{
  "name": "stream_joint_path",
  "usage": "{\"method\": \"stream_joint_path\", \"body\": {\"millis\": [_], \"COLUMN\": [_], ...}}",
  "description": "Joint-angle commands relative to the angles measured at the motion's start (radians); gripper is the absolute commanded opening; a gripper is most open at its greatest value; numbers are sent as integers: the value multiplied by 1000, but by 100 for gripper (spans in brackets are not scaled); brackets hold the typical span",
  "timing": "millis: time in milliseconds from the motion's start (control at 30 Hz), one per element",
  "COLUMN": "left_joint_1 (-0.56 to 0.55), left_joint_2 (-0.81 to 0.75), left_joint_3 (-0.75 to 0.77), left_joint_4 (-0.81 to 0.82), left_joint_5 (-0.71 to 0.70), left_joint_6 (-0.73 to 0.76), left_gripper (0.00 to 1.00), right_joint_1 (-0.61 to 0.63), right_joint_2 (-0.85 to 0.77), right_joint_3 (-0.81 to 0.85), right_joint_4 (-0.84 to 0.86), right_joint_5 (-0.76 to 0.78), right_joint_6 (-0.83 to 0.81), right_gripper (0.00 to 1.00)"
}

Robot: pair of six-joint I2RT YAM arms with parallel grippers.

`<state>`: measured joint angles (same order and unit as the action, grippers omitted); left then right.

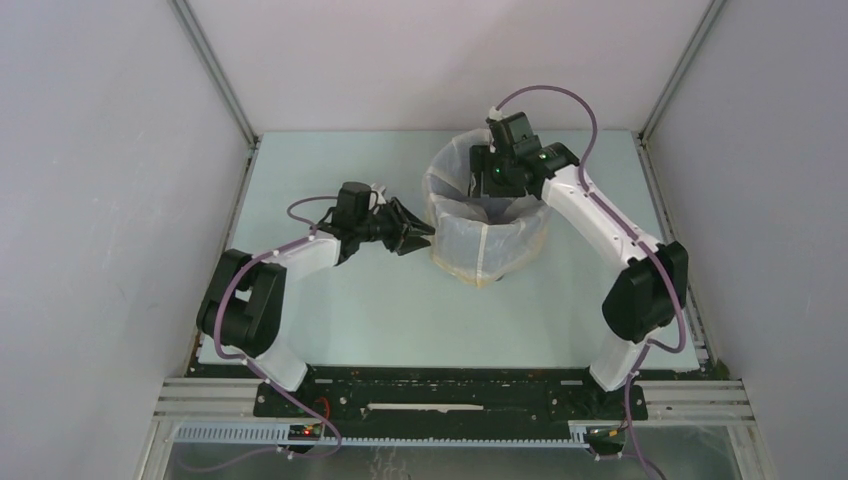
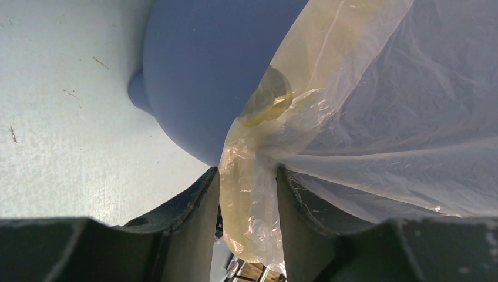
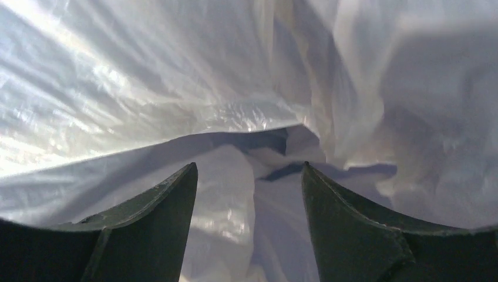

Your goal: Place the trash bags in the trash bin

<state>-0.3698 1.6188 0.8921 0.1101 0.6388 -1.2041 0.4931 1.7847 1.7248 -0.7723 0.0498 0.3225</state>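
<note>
The blue trash bin [image 1: 505, 207] stands at the table's middle back. The translucent cream-white trash bag [image 1: 485, 245] is draped over its rim and down its outside wall. My left gripper [image 1: 425, 238] is at the bin's left side, part open around a bunched fold of the bag [image 2: 249, 194] next to the bin's bare blue wall [image 2: 199, 70]. My right gripper [image 1: 490, 185] reaches down into the bin from the back right. Its jaws [image 3: 249, 167] stand wide apart over loose bag folds [image 3: 147, 88], pinching nothing. A strip of blue bin [image 3: 267, 141] shows between the folds.
The pale table top [image 1: 330, 310] is walled on the left, back and right by grey panels with metal posts. The black base rail [image 1: 450, 395] runs along the near edge.
</note>
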Motion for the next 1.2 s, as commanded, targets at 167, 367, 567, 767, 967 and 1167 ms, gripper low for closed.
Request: {"method": "stream_joint_path", "body": {"millis": [167, 367, 567, 767, 967, 1167], "left_joint_1": [-24, -27, -38, -41, -44, -47], "left_joint_2": [-11, 1, 16, 9, 6, 17], "left_joint_3": [69, 80, 92, 88, 85, 90], "left_joint_4": [17, 24, 24, 17, 10, -1], "left_joint_5": [1, -10, -10, -14, -17, -17], "left_joint_6": [14, -5, 0, 7, 12, 24], "left_gripper": [46, 46, 45, 45, 46, 46], "right_joint_1": [15, 29, 37, 39, 39, 39], "right_joint_2": [16, 63, 59, 116, 91, -15], "right_joint_3": [-57, -115, -234, -255, -168, -87], "right_joint_4": [-21, 102, 225, 209, 113, -20], "right_joint_5": [-75, -62, -57, -57, -52, -66], "right_joint_6": [7, 28, 40, 41, 45, 24], "right_gripper": [75, 76, 82, 82, 82, 85]}}
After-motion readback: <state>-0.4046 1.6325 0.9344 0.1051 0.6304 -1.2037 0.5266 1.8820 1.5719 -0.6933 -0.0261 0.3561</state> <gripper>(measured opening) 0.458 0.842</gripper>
